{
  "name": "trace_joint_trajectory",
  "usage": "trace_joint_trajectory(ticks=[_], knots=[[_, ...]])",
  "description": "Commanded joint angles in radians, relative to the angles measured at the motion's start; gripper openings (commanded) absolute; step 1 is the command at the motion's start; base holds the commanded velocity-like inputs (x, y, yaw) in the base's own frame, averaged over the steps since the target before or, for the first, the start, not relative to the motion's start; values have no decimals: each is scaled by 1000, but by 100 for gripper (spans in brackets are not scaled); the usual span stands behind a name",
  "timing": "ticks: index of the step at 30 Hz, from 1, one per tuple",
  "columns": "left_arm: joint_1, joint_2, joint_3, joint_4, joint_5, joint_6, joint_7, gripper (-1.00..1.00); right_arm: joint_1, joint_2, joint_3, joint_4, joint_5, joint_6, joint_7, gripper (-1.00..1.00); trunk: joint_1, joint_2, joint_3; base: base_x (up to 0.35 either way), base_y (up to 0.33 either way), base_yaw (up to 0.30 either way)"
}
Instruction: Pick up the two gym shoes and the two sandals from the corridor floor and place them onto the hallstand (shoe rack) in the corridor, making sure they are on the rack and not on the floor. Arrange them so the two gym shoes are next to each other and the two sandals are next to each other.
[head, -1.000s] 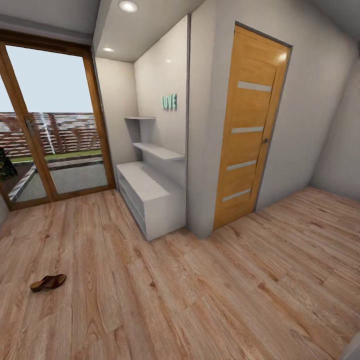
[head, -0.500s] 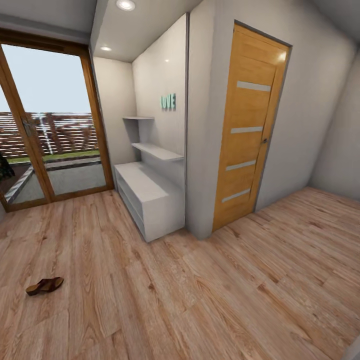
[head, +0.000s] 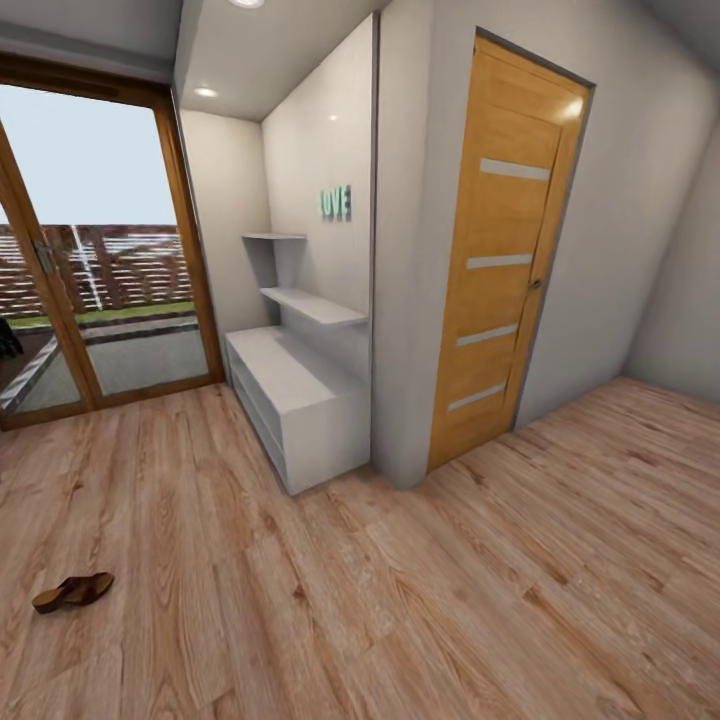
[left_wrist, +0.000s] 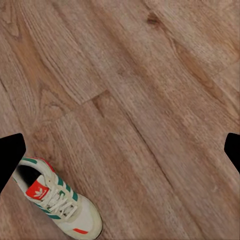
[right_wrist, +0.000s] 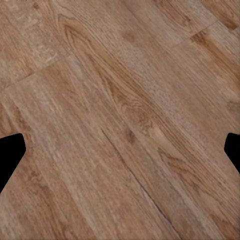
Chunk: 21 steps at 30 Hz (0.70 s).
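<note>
One dark-brown sandal (head: 72, 592) lies on the corridor floor (head: 450, 600) at the head view's lower left. The pale-grey hallstand (head: 300, 395) stands against the wall further back, its top and shelves bare. In the left wrist view an off-white gym shoe (left_wrist: 57, 202) with green stripes and a red tongue label lies on the planks, close to one fingertip. My left gripper (left_wrist: 120, 152) hangs open above the floor, holding nothing. My right gripper (right_wrist: 120, 152) is open too, over bare planks. The second sandal and second gym shoe are out of view.
A wooden door (head: 505, 260) stands shut to the right of the hallstand, past a grey wall corner (head: 400, 300). A glazed patio door (head: 90, 260) closes the corridor's far left end. Wide plank floor lies between me and the hallstand.
The whole head view has shifted slightly, so the camera moved. The sandal and the hallstand keep their places on the floor.
</note>
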<state>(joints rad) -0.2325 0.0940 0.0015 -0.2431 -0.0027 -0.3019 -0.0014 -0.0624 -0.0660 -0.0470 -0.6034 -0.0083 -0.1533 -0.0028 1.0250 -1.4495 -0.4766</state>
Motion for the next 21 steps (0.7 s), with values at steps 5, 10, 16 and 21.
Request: trace_joint_trajectory(ticks=[5,10,16,21], knots=[[-1,1,0,1,0,-3,0,100,-1,0,-1,1,-1,-3,0,100,0,-1,-1,34,0,0],[-1,0,0,1,0,-3,0,100,-1,0,-1,1,-1,-3,0,100,0,-1,-1,120,0,0],[-1,0,0,1,0,-3,0,100,-1,0,-1,1,-1,-3,0,100,0,-1,-1,242,0,0],[-1,-1,0,1,0,-3,0,100,-1,0,-1,0,-1,-3,0,100,0,-1,-1,232,0,0]])
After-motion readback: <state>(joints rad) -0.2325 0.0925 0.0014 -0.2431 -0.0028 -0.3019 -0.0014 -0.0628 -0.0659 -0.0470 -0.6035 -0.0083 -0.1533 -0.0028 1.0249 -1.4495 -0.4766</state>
